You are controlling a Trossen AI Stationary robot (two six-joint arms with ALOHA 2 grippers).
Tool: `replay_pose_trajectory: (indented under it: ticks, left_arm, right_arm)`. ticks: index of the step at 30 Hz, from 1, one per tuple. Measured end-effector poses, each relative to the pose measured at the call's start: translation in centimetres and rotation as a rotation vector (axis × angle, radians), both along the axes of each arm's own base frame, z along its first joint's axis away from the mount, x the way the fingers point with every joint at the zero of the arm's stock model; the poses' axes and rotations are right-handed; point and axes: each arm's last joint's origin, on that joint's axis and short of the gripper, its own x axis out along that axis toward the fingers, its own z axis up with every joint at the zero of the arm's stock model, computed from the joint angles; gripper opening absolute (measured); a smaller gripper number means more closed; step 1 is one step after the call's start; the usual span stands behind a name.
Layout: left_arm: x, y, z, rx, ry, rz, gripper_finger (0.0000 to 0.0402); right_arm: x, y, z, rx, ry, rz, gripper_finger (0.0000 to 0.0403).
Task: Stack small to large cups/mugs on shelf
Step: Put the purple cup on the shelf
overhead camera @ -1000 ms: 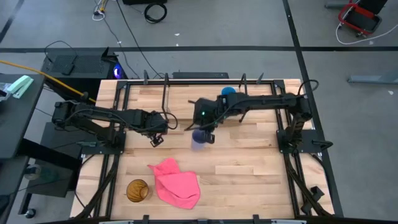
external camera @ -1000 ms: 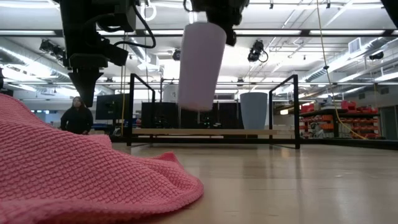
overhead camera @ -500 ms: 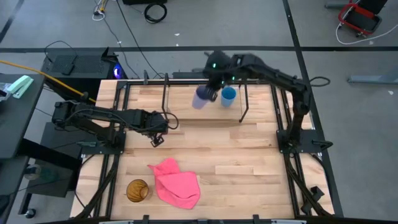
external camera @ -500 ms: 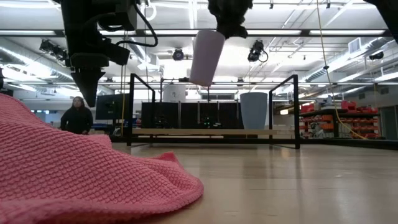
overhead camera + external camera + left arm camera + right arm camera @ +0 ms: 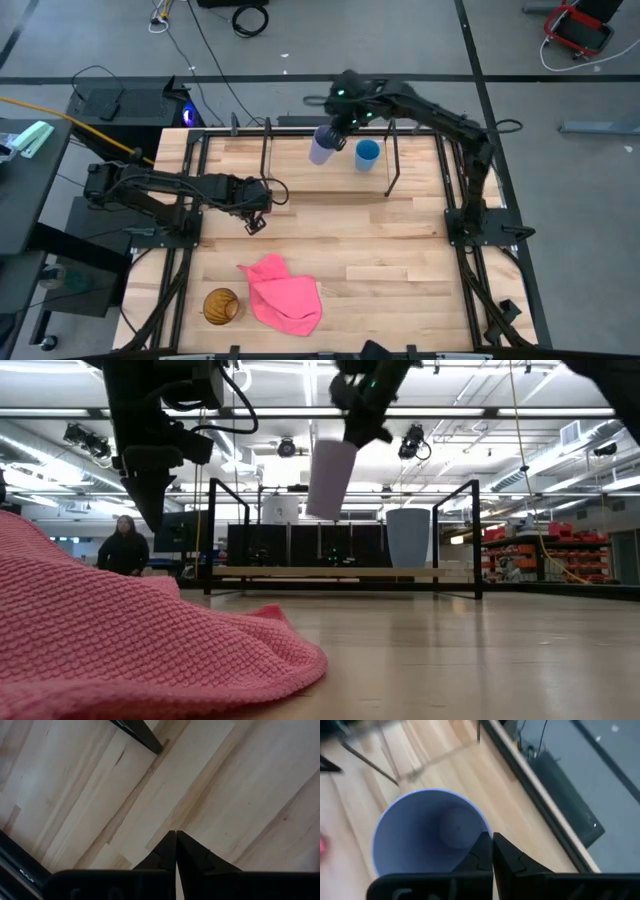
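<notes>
Over the shelf, right jaws: the right gripper point(image 5: 335, 128) is clamped on the rim of the lavender cup point(image 5: 323, 146), tilted, in the air above the shelf point(image 5: 330, 572); the grip is on one wall only
Left jaws: the left gripper point(image 5: 254, 222) is pressed together on nothing, waiting over the table point(image 5: 400, 250)
Risk, slip: a rim pinch on a tilted cup could let it swing or drop; I judge a fall onto the shelf likely to topple it
Risk, clash: the blue cup point(image 5: 367, 154) stands just beside; a careless descent could knock it off
Risk, order: the amber cup point(image 5: 222, 306) lies well apart, near the pink cloth point(image 5: 285, 295)
Count: cups, three; shelf, one; cloth, one; arms, two
</notes>
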Motion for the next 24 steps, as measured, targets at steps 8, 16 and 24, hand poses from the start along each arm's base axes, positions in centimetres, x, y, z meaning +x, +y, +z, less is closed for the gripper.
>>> replay_pose_trajectory:
  ticks: [8, 16, 24]
  left_arm:
    - [0.0, 0.3, 0.0, 0.003, 0.006, -0.01, 0.0016]
    - [0.1, 0.3, 0.0, 0.005, -0.005, -0.021, 0.0025]
    - [0.1, 0.3, 0.0, 0.005, -0.005, -0.023, 0.001]
  right_arm:
    - [1.6, -1.7, -2.3, 0.016, 0.12, 0.001, 0.0]
    - [3.2, -2.4, -4.8, 0.029, 0.217, 0.043, 0.0]
    - [3.1, -3.5, -5.9, 0.025, 0.263, 0.027, 0.0001]
